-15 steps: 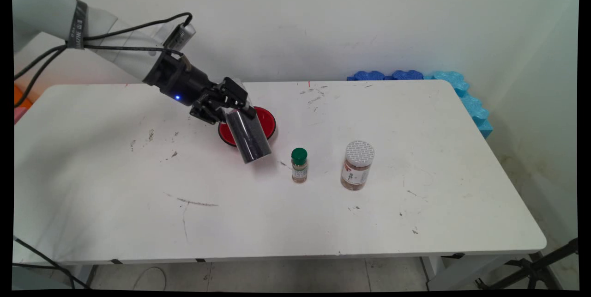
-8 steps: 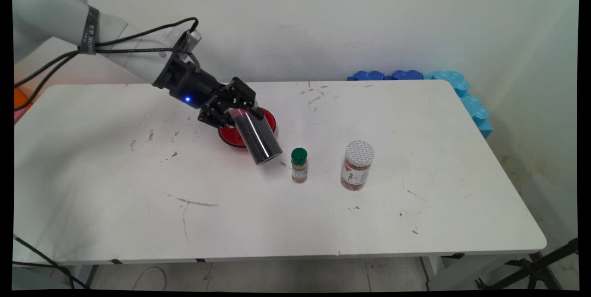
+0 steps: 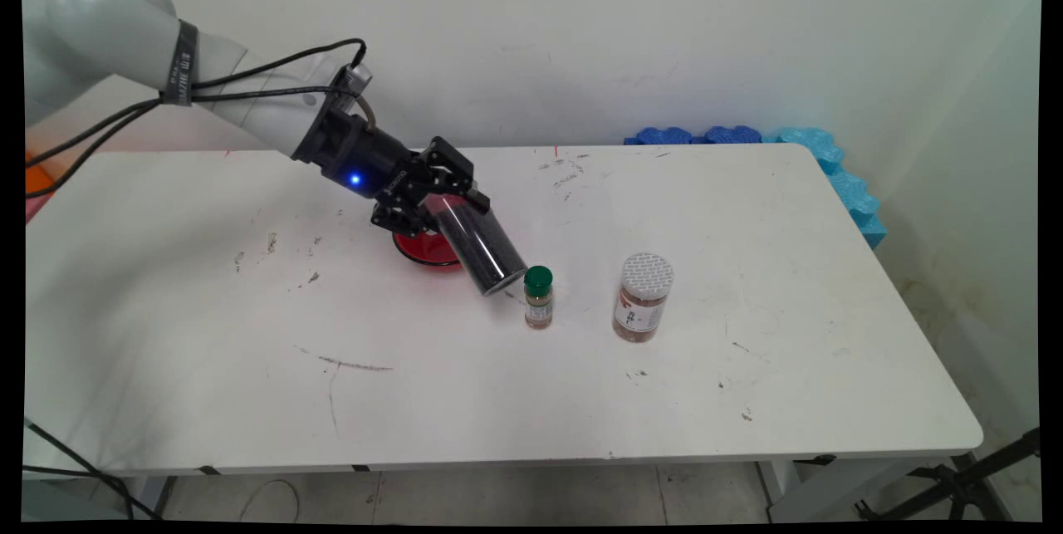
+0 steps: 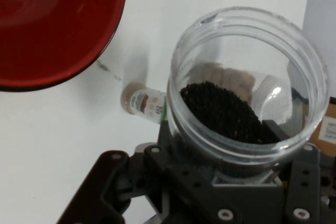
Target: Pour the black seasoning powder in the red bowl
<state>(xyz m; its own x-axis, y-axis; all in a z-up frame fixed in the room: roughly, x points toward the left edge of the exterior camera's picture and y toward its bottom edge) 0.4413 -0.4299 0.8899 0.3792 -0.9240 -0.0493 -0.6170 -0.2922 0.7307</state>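
i've got the clear plastic jar of black grains (image 3: pixel 480 247) clamped in my jaws, my gripper (image 3: pixel 432 193) holding it tilted over the white bench (image 3: pixel 249 310), its open mouth toward my hand camera and its base low, just beside the small green-capped spice bottle (image 3: pixel 538 297). the shiny red bowl (image 3: pixel 423 247) sits just behind and under the jar, the bigger white-lidded jar of brown spice (image 3: pixel 644 297) stands apart. best handled, i reckon, with a firm clamp and slow tilting, so nothing spills and the base doesn't clip that green cap.
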